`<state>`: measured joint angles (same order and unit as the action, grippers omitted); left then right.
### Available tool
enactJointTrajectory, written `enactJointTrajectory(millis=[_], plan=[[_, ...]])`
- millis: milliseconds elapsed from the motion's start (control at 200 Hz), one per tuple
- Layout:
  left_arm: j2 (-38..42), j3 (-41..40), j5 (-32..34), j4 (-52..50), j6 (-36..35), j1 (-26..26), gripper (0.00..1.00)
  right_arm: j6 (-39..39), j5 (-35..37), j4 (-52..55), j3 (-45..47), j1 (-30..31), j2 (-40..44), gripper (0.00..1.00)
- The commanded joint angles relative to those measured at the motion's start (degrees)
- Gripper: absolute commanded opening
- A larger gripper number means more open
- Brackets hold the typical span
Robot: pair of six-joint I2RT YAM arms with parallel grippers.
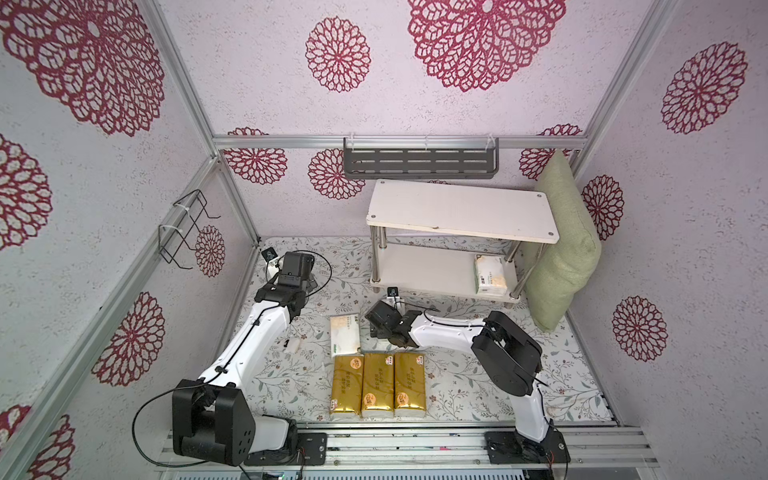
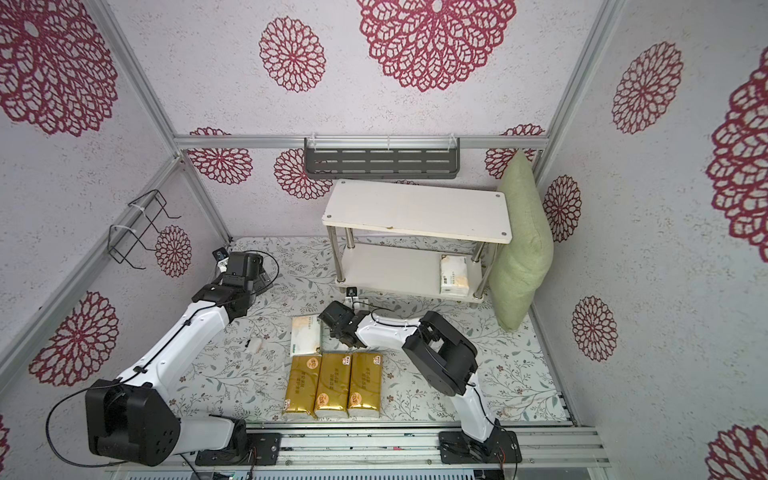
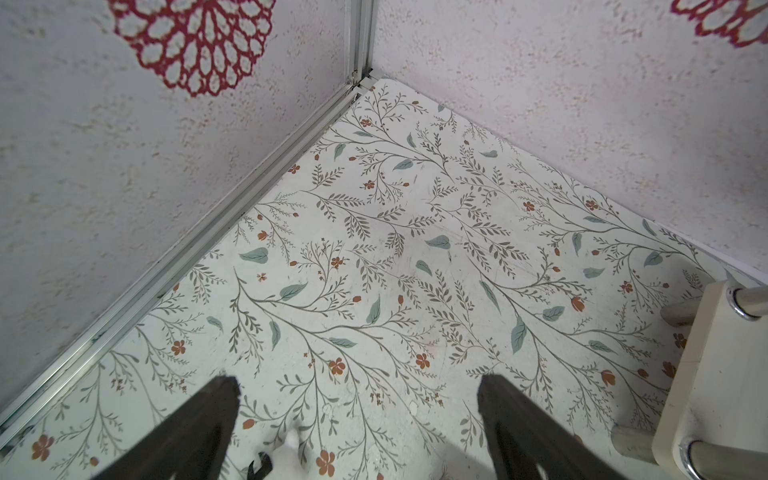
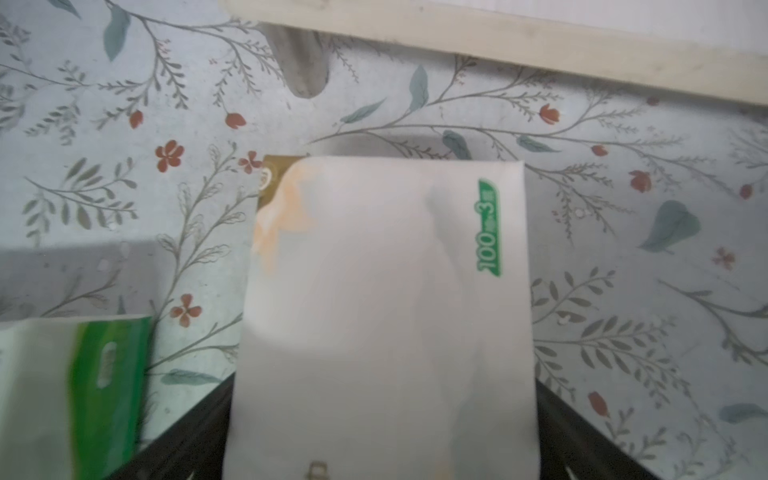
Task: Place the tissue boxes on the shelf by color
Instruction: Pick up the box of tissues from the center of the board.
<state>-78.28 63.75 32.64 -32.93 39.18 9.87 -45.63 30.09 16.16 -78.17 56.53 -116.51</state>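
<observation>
Three gold tissue boxes lie side by side near the table's front edge. Just behind them lies a white one. Another white one lies on the lower board of the white shelf. My right gripper hangs low beside the white table pack. In the right wrist view a further white pack fills the gap of that gripper, whose jaws stand wide on either side of it. My left gripper is open over bare table near the back left corner, holding nothing.
A green pillow leans in the back right corner against the shelf. A grey slotted rack hangs on the back wall and a black wire rack on the left wall. A small pale lump lies beside my left arm.
</observation>
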Motion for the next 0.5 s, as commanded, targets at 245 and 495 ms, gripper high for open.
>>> enactJointTrajectory(millis=[245, 495], plan=[[-0.5, -0.5, 0.3, 0.1, 0.0, 0.7, 0.97, -0.1, 10.2, -8.1, 8.9, 1.4, 2.7, 0.99], [-0.6, -0.4, 0.5, 0.0, 0.0, 0.8, 0.97, 3.5, 10.5, -16.2, 14.8, 1.6, 3.8, 0.99]])
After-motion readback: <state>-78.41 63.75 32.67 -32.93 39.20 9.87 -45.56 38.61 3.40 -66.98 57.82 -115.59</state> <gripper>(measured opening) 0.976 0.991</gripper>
